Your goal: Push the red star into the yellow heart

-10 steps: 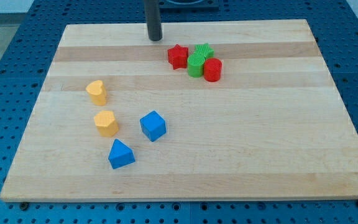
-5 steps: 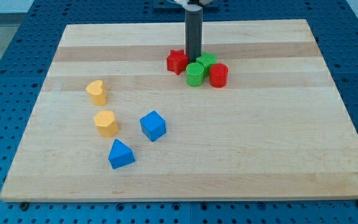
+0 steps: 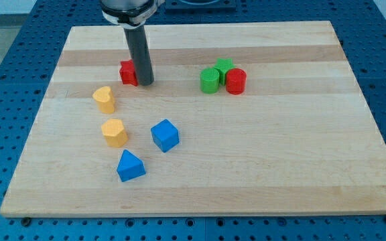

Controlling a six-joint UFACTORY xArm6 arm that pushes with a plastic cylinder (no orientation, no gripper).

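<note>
The red star (image 3: 127,72) lies on the wooden board (image 3: 260,147) at the upper left of centre, partly hidden behind the rod. My tip (image 3: 145,84) touches the star's right side. The yellow heart (image 3: 103,99) stands a little below and to the left of the star, apart from it.
A second yellow block (image 3: 114,132) sits below the heart. A blue cube (image 3: 165,135) and a blue triangular block (image 3: 131,166) lie lower down. A green cylinder (image 3: 210,79), another green block (image 3: 224,65) and a red cylinder (image 3: 236,80) cluster at the upper right.
My tip swept left from the green and red cluster and pushed the red star leftwards, close to the yellow heart. The cluster shifted slightly.
</note>
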